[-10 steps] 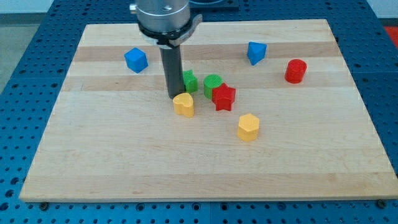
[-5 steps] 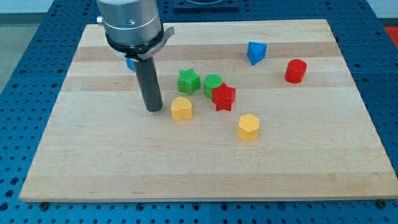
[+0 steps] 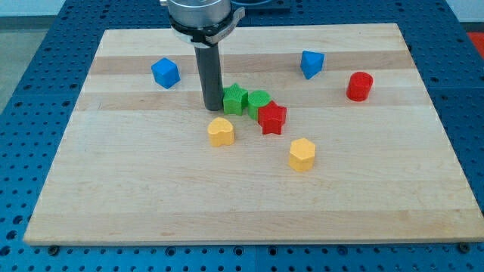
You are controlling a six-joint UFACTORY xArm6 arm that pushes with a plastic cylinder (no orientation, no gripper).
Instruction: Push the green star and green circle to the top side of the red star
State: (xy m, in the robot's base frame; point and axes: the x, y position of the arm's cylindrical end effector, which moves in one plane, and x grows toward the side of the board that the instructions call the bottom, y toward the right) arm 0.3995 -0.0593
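The red star (image 3: 272, 118) lies near the board's middle. The green circle (image 3: 259, 100) touches its upper left side. The green star (image 3: 235, 99) sits right against the green circle's left. My tip (image 3: 211, 108) stands just left of the green star, touching or nearly touching it, and above the yellow heart (image 3: 221, 131).
A yellow hexagon block (image 3: 302, 154) lies below and right of the red star. A blue cube (image 3: 165, 72) is at the upper left, a blue block (image 3: 311, 63) at the upper right, and a red cylinder (image 3: 360, 86) at the right. The wooden board (image 3: 113, 196) carries them all.
My tip swung left past the yellow heart, nudging it slightly left, then came back up right to the green star's left side. The green star has shifted right against the green circle.
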